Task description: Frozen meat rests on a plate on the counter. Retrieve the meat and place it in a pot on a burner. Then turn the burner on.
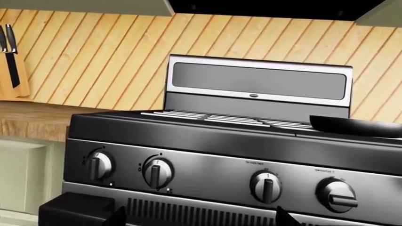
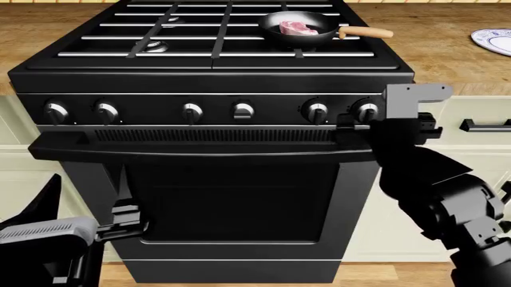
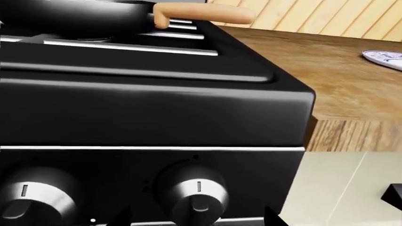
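From the head view, the meat (image 2: pixel 297 27) sat inside the pot (image 2: pixel 297 31) on the stove (image 2: pixel 215 78), over its front-right grate, the wooden handle pointing away toward the plate (image 2: pixel 492 40), which lay well apart on the counter (image 2: pixel 435 57) beside the stove. And there was the right gripper (image 2: pixel 361 121), up at the stove's front panel, right against the rightmost knob (image 2: pixel 367 110); how far its fingers were spread could not be told from here. The left gripper (image 2: pixel 128 216) hung low in front of the oven door (image 2: pixel 231 200), touching nothing, its finger spacing also unclear. Over to the left wrist view: four knobs lined the stove's front, the pot (image 1: pixel 358 126) peeked over the stove top's edge, and a knife block (image 1: pixel 12 61) stood on the counter beside the stove; only dark finger tips showed, set well apart around empty air. In the right wrist view, the rightmost knob (image 3: pixel 195 193) loomed close, two dark fingertips flanking it widely, not touching, with the pot (image 3: pixel 82 16) above and the plate (image 3: pixel 384 59) off on the counter.
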You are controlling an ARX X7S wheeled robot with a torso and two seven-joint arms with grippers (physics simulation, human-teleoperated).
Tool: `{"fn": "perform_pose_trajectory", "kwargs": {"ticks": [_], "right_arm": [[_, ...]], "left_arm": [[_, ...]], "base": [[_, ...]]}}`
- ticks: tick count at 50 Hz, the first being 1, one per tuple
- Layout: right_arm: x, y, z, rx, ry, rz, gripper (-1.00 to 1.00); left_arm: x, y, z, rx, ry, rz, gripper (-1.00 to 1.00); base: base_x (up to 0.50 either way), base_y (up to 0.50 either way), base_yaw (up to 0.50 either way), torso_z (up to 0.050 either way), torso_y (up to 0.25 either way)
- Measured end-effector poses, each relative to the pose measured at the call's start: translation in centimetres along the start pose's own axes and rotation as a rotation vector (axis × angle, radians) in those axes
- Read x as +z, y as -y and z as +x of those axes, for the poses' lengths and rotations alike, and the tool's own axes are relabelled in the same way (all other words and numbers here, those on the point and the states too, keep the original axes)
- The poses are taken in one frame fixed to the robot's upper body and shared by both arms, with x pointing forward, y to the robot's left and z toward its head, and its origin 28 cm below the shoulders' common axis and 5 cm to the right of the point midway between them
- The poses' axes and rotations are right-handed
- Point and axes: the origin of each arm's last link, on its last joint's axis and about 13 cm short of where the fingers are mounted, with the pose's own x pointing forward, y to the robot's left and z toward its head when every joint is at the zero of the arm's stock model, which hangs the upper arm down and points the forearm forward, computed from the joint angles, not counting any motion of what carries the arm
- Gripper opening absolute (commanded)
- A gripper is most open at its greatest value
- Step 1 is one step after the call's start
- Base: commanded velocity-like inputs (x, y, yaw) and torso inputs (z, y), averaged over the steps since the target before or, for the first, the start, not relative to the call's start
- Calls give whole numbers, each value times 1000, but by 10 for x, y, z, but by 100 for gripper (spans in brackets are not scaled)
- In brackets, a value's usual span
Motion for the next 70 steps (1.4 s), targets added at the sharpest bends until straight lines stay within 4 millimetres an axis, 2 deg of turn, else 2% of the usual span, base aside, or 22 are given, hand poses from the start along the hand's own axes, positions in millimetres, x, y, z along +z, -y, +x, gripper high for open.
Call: {"fn": "perform_pose_trajectory", "kwargs": {"ticks": [17, 47, 48, 70], "right_arm": [[2, 7, 9, -13, -26, -6, 100], [-1, 5, 24, 18, -78, -43, 100], [-1, 6, 25, 18, -80, -43, -100], [-2, 5, 27, -2, -83, -33, -100]], "left_arm": [[-1, 0, 1, 5, -4, 2, 100], [-4, -2, 2, 14, -12, 2, 100], [-4, -2, 3, 15, -12, 2, 100], [-5, -2, 3, 16, -15, 2, 100]], "base": [[0, 0, 0, 0, 0], [0, 0, 0, 0, 0], [0, 0, 0, 0, 0], [6, 0, 3, 0, 0]]}}
